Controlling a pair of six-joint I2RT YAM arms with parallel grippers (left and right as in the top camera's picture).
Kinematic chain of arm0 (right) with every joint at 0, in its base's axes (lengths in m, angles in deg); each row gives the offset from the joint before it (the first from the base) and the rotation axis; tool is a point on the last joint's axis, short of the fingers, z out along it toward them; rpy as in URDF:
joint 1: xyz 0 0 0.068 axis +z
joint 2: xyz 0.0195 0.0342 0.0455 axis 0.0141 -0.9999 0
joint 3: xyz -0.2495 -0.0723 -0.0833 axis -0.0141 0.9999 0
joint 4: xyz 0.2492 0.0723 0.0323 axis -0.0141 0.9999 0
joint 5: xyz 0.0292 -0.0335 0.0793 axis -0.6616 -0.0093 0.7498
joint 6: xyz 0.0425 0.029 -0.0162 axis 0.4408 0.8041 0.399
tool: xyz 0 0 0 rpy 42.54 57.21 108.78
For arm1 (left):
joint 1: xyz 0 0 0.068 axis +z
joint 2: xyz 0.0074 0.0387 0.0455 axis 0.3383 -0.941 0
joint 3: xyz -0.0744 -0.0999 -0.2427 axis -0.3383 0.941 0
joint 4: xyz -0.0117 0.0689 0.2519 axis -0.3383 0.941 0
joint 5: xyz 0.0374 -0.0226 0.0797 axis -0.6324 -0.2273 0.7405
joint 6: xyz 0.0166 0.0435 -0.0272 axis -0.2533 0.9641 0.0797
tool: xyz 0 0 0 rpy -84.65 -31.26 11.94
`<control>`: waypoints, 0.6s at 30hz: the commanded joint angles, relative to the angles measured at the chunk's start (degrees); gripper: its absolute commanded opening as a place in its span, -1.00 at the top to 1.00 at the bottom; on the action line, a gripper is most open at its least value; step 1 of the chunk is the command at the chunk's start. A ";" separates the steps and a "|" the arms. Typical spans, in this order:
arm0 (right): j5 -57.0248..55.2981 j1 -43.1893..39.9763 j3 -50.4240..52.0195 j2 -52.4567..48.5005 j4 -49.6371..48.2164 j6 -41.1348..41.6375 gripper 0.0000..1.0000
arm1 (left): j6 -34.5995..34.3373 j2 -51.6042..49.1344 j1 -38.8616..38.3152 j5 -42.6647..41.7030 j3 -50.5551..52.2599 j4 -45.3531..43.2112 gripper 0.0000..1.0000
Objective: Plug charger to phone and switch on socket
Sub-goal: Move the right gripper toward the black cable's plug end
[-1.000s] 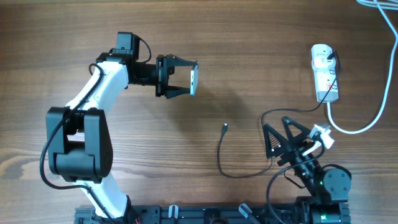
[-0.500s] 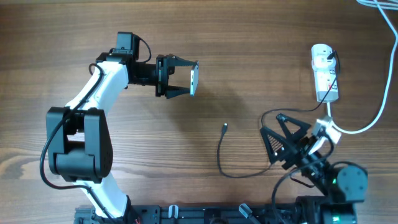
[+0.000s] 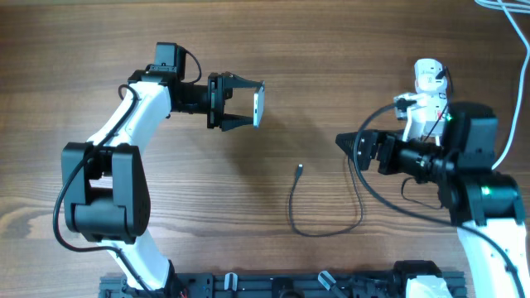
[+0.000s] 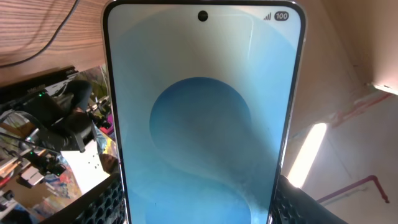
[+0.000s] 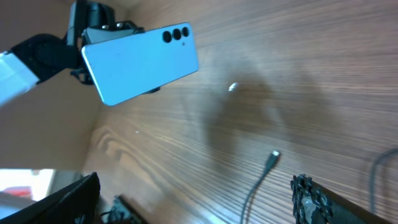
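Observation:
My left gripper is shut on the phone and holds it on edge above the table at the back left. In the left wrist view the phone's blue screen fills the frame between the fingers. The right wrist view shows the phone's pale blue back. The charger, a thin black cable, loops over the table; its plug tip lies at the centre and shows in the right wrist view. My right gripper is open and empty, right of the tip. The socket lies at the back right, partly behind my right arm.
A thick white lead runs from the socket along the right edge to the back corner. Black base rails line the front edge. My left arm reaches over the left side of the table.
My right arm has risen from the front right and swung back towards the socket, its open gripper now pointing left at the cable. The left arm and phone have not moved.

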 commanded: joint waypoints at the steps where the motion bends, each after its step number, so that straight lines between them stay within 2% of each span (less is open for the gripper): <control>1: 5.38 0.63 -1.18 -1.07 -0.04 -4.07 -0.99 | 1.33 1.92 -0.11 -3.08 -0.26 -0.02 -0.16; 6: -13.62 5.27 -7.52 -0.35 10.84 -4.13 -0.99 | 1.33 1.92 -0.11 -3.28 -0.26 -0.02 -0.16; 8: -24.17 8.87 -13.81 -1.36 18.34 -4.13 -1.00 | 1.33 1.92 -0.11 -3.30 -0.26 -0.02 -0.16; 12: -34.91 14.49 -24.72 -5.18 29.79 -3.74 -0.99 | 1.33 1.92 -0.11 -3.43 -0.26 -0.02 -0.16; 15: -44.89 18.56 -30.71 -10.32 39.45 1.29 -0.99 | 1.31 1.92 -0.11 -4.70 -0.26 0.00 -0.16; 16: -47.39 19.28 -31.41 -11.72 40.48 4.22 -1.00 | 1.31 1.92 -0.09 -4.70 -0.26 -0.02 -0.16; 17: -43.60 20.11 -31.56 -14.32 39.60 9.20 -0.99 | 1.33 1.92 -0.07 -4.70 -0.26 -0.02 -0.17; 18: -39.95 20.11 -31.56 -14.84 38.75 8.98 -1.00 | 1.36 1.92 -0.07 -4.68 -0.26 -0.02 -0.17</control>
